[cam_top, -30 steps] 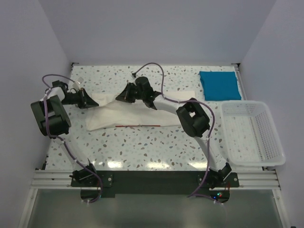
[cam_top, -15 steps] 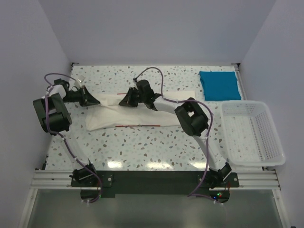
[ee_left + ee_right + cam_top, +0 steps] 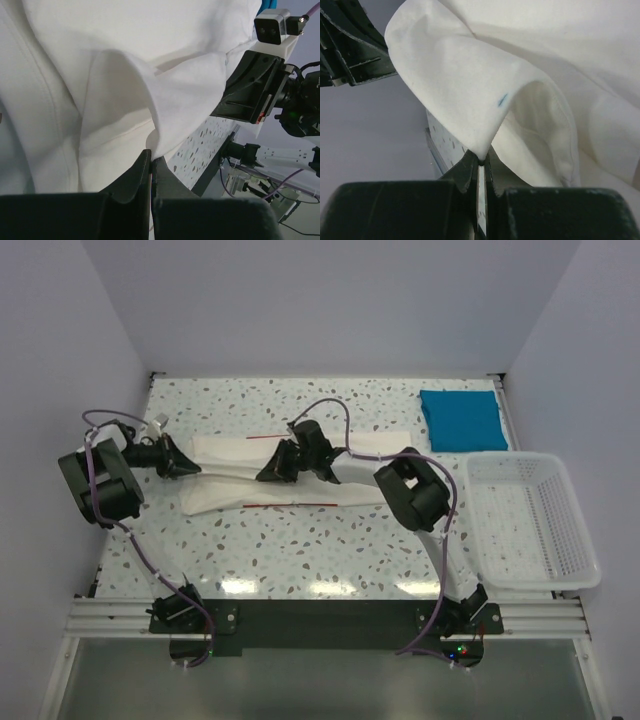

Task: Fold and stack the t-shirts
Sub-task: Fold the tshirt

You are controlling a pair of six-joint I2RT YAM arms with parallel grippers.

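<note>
The table [image 3: 300, 550] is a pale speckled slab, closed in by plain lavender-grey walls [image 3: 330, 300] on the left, far and right sides. A metal rail [image 3: 110, 618] runs along the near edge, where the arms are bolted.

By my count there are two arms, two shirts and one basket.

On the left, the left gripper [image 3: 186, 462] is clenched on the left end of the cream-white shirt [image 3: 225, 492]. Its wrist view shows the jaws pressed together with a fold of white cloth nipped between them. The shirt lies across the middle of the table as a long, rumpled band. Towards its centre the right gripper [image 3: 274, 470] is likewise clamped tight on a raised peak of the same cloth.

Two thin red slivers [image 3: 290, 504] are the only colour I can make out on that shirt from above. Any print on it is out of sight, and the right arm lies over the band's right half. Up close, the right wrist view catches one small blue mark [image 3: 502, 99] on the cloth.

The teal-blue shirt [image 3: 462, 420] sits folded square in the far right corner, well apart from the white one. Just near of it, the white lattice basket [image 3: 525, 525] hangs over the table's right edge.
</note>
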